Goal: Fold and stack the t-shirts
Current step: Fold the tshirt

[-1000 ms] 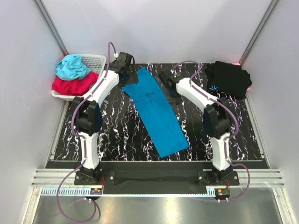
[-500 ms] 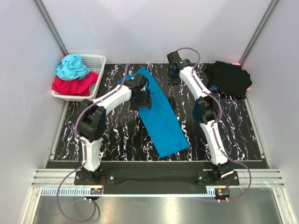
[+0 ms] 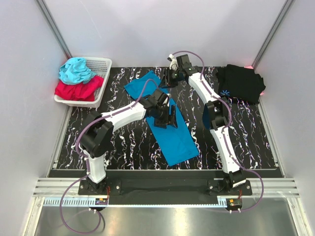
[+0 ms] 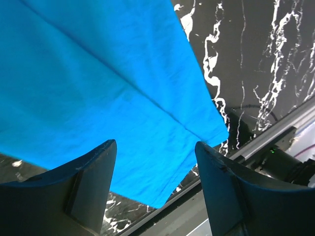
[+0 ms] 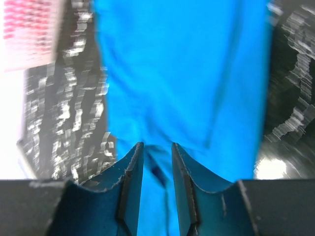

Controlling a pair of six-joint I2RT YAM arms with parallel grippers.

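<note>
Meanwhile, both claws hung over the blue tee

Overhead, the blue t-shirt (image 3: 178,141) lay flat on the black marbled table (image 3: 123,142), folded into a long narrow strip. It ran on a slant from the far middle of the table down towards the near right. The left gripper (image 3: 167,118) was over the middle of that strip. Its wrist view showed the fingers (image 4: 88,172) spread wide, released, with nothing between them and only the blue cloth and one of its corners below. Whether the tips touched the cloth could not be told.

The right gripper (image 3: 169,78) was at the far end of the strip, by its right edge. Its own camera was blurred, yet the two fingers (image 5: 130,182) stood a narrow way apart. The blue t-shirt showed through the gap and filled most of that view, lying on the table. Nothing looked clamped in that claw.

The black t-shirt (image 3: 243,83) sat folded in the far right corner of the table, well apart from the blue one but right beside the right arm. Its pale starburst print (image 3: 225,93) faced up near its left edge.

A white basket (image 3: 101,61) stood at the far left corner. It held a turquoise cloth (image 3: 76,69) bunched on top of a red cloth (image 3: 74,91)
</note>
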